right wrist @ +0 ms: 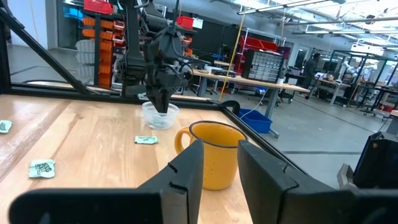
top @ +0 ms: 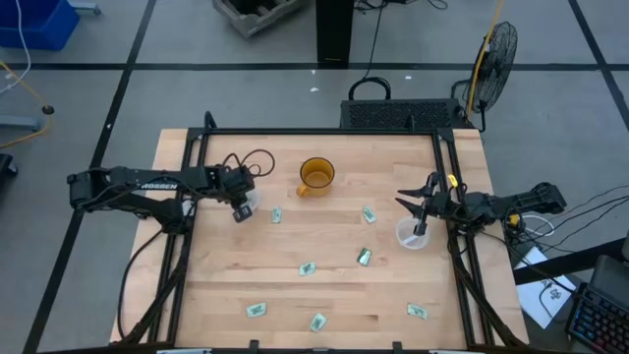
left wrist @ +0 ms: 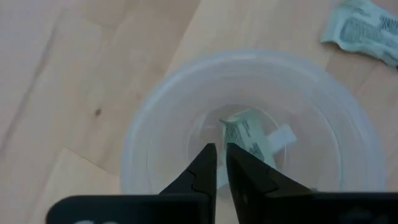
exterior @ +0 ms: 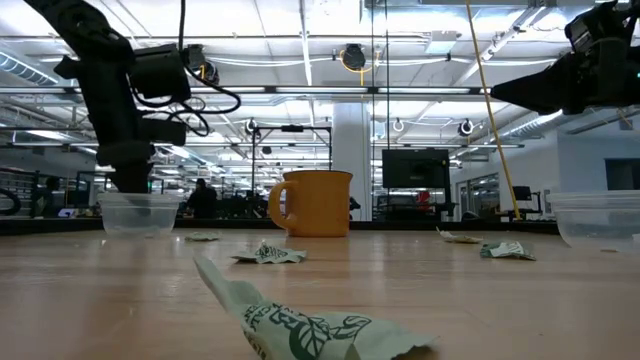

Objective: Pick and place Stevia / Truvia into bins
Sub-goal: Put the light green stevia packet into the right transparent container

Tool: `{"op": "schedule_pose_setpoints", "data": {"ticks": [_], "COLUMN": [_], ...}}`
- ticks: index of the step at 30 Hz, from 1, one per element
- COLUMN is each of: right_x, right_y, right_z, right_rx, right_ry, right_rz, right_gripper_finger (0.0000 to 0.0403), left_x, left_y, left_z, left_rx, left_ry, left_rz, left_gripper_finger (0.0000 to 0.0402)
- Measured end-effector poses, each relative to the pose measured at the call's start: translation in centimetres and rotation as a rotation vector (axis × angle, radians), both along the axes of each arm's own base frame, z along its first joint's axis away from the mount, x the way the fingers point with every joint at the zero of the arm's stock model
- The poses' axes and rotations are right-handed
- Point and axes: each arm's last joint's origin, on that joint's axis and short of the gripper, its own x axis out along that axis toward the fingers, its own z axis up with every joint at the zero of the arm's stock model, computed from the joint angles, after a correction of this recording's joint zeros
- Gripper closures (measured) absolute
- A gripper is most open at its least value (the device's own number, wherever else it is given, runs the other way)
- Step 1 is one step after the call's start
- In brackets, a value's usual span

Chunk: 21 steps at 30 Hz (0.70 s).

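The left clear cup (top: 248, 202) stands at the table's left, and my left gripper (left wrist: 221, 152) points down into it. Its fingers are a narrow gap apart above a pale green sachet (left wrist: 250, 138) lying on the cup's bottom. The right clear cup (top: 412, 235) stands at the table's right. My right gripper (top: 421, 204) hangs open and empty above that cup's far rim, pointing toward the table's left. Several sachets lie flat on the table, among them ones at the near middle (top: 317, 322), the near left (top: 257, 310) and the near right (top: 418, 311).
An amber mug (top: 315, 177) with a handle stands at the far middle, between the two cups. More sachets lie beside the left cup (top: 276, 215), right of the mug (top: 369, 213) and at mid-table (top: 307, 268) (top: 364, 257). Black frame rails (top: 454, 256) run along the table's sides.
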Motion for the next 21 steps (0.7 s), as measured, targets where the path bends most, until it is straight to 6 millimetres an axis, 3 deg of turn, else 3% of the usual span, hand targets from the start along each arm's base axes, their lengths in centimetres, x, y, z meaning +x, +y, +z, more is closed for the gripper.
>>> {"op": "schedule_pose_setpoints", "data": {"ticks": [6,12,16,21], "right_x": [0.0,-0.2,0.0,0.8], "right_y": [-0.1,-0.3,-0.2,0.2], "right_z": [0.0,0.7,0.5,3.8], "right_rx": [0.003,-0.045,-0.081,-0.114], "right_ry": [-0.005,-0.047,0.015,0.033], "right_rz": [-0.029,-0.109,-0.106,-0.014], "right_gripper_finger": [0.0301,0.0262,0.0238,0.0228], "left_x": [0.0,0.3,1.4,3.2], "left_y": [0.0,-0.3,-0.4,-0.3], "left_z": [0.0,0.8,2.7,6.4], "left_rx": [0.019,-0.048,-0.027,0.037], "left_ry": [0.004,-0.030,-0.059,-0.159], "left_rz": [0.009,0.002,-0.053,-0.124], "left_gripper_finger": [0.0315,0.0303,0.0302,0.0302]}}
